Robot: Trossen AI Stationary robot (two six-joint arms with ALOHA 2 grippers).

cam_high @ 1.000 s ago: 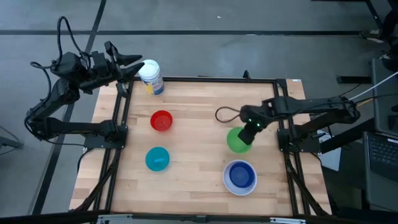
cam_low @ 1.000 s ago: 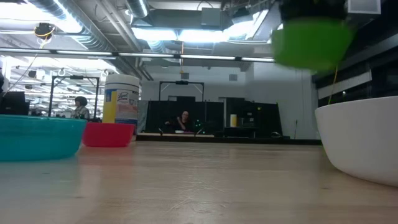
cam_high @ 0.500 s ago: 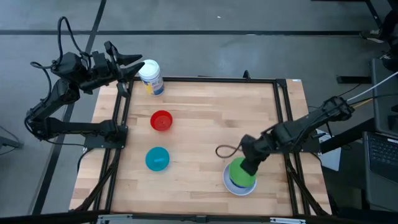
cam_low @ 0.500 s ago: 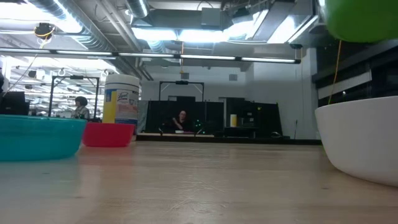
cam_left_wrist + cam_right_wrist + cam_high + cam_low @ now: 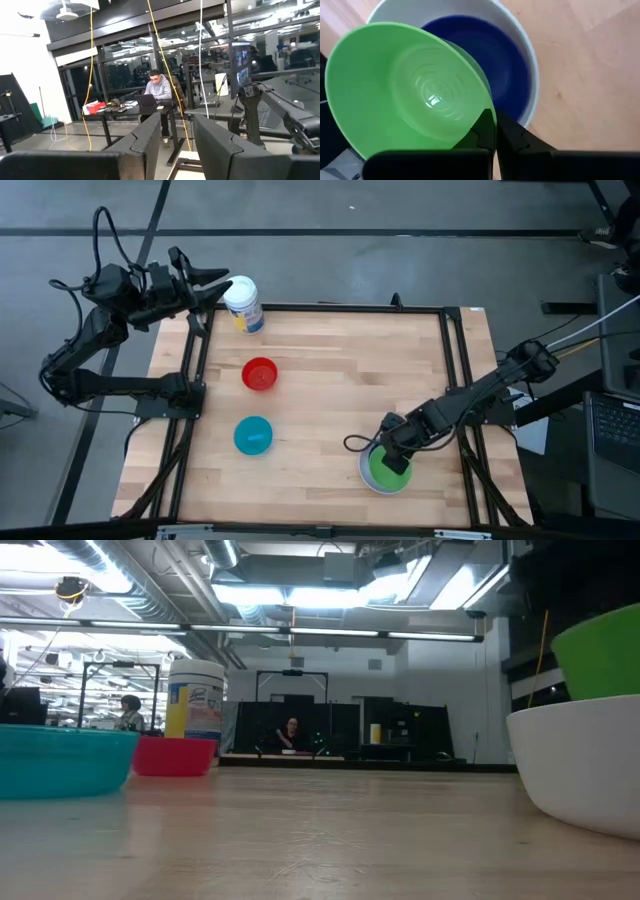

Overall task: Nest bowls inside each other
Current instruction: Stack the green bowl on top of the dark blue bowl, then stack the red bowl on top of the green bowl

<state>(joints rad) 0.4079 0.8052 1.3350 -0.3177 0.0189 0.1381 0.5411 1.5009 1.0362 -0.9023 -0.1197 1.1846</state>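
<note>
A second ago my right gripper [image 5: 392, 461] hung near the middle of the table's right half with the green bowl [image 5: 387, 467] in the air. Now I have brought it down over the white bowl [image 5: 373, 482], and the green one sits partly inside it, tilted, above the dark blue bowl [image 5: 487, 60] already nested there. My fingers are pressed together on the green bowl's rim [image 5: 487, 131], pinching it. The teal bowl [image 5: 253, 435] and the red bowl [image 5: 260, 374] have not moved; they lie well apart from me, across the table [image 5: 330, 350] toward my left arm. My left gripper [image 5: 207, 281] has stayed off the far corner, just beside the white container [image 5: 243, 304], fingers slightly spread and empty.

From above, my own arm covers part of the white bowl, and the blue one is hidden under the green. The low view cuts off both stacked bowls at its edge.
</note>
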